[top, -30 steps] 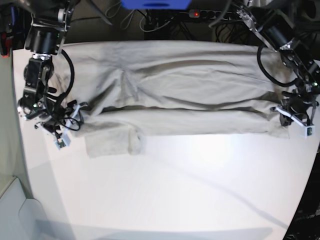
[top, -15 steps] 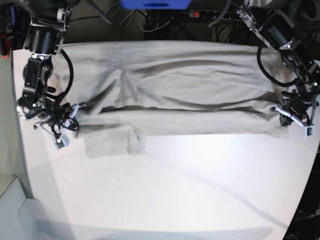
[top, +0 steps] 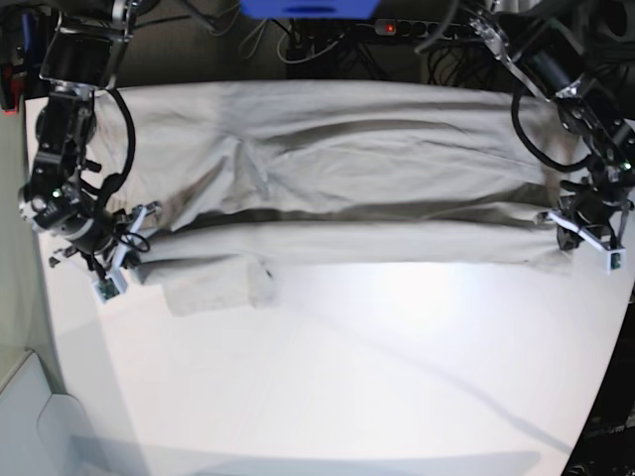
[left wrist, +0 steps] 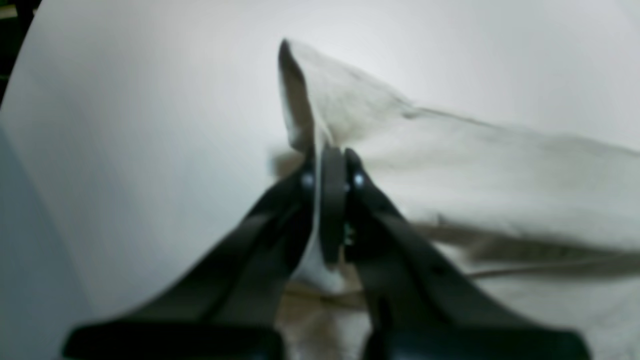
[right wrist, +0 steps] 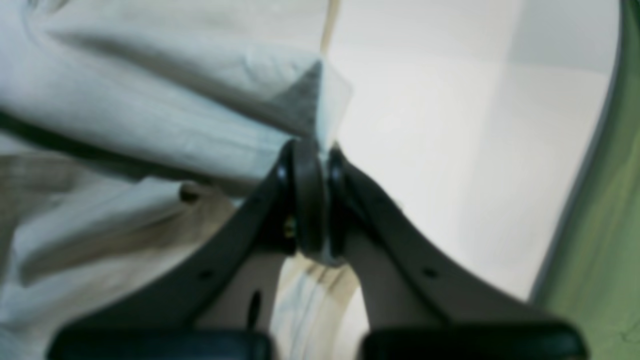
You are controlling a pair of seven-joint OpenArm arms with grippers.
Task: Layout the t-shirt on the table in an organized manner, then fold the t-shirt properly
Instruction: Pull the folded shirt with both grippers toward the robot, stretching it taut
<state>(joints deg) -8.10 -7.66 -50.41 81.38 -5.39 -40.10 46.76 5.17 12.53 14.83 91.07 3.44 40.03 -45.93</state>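
The light grey-beige t-shirt [top: 347, 169] lies stretched sideways across the far half of the white table [top: 347, 377], its long near edge doubled over. A short sleeve [top: 213, 283] sticks out toward the front at the left. In the base view my right gripper [top: 139, 243] is at the shirt's left end and my left gripper [top: 558, 230] at its right end. The left wrist view shows the left gripper [left wrist: 330, 160] shut on a raised corner of the t-shirt [left wrist: 475, 165]. The right wrist view has the right gripper [right wrist: 310, 155] shut on a pinched fold of the t-shirt [right wrist: 125, 100].
Behind the table's far edge lie a power strip [top: 387, 28] with a red light, cables, and a blue object [top: 308, 8]. Bare tabletop [right wrist: 450, 150] runs to the edge beside my right gripper, with green floor [right wrist: 600, 225] past it.
My right gripper has shut on the shirt's left end. The left gripper has stayed put, still gripping.
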